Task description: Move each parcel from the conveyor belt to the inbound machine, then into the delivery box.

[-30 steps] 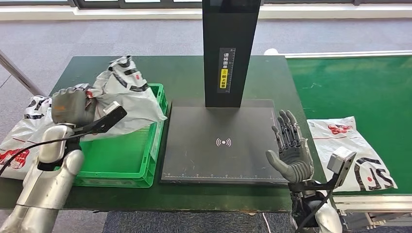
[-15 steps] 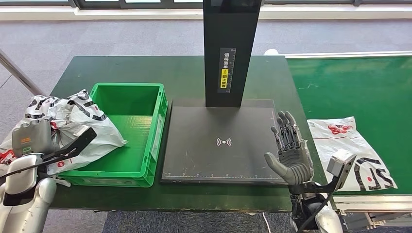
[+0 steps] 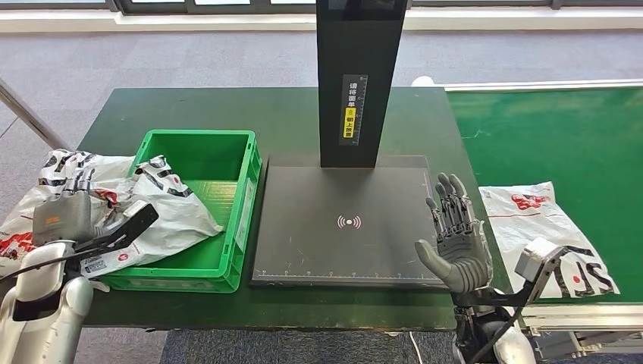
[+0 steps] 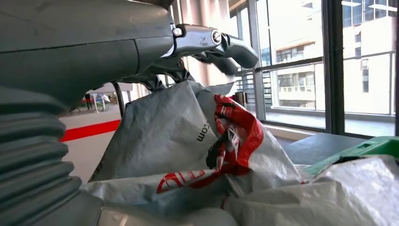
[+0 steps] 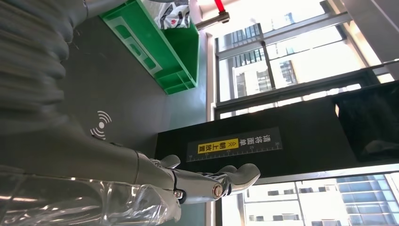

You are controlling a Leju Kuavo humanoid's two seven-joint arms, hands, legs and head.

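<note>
The left hand (image 3: pixel 64 212) sits at the table's left edge, just outside the green box (image 3: pixel 246 199). Its fingers lie extended over a crumpled white parcel (image 3: pixel 170 216); in the left wrist view the fingers (image 4: pixel 221 42) arch over the top of the bag (image 4: pixel 188 136), touching it, but whether they grip it cannot be told. That parcel drapes over the box's left wall, part inside the box and part spilling out onto another parcel (image 3: pixel 19 227) at the table's left edge.

The right hand (image 3: pixel 455 235) stands upright by the right edge of the scanner pad (image 3: pixel 341 250), palm turned toward the pad, fingers spread and holding nothing. Just to its right a flat white parcel (image 3: pixel 550 231) lies on the green belt (image 3: pixel 546 129), at the near edge.

The pad's surface is bare between box and right hand. The black column (image 3: pixel 358 76) rises from its far side.

The column bears a strip with Chinese characters and a yellow label, legible in the right wrist view. The pad shows a white wireless symbol (image 3: pixel 349 222). The parcels carry red and black print; "com" is legible in the left wrist view.
</note>
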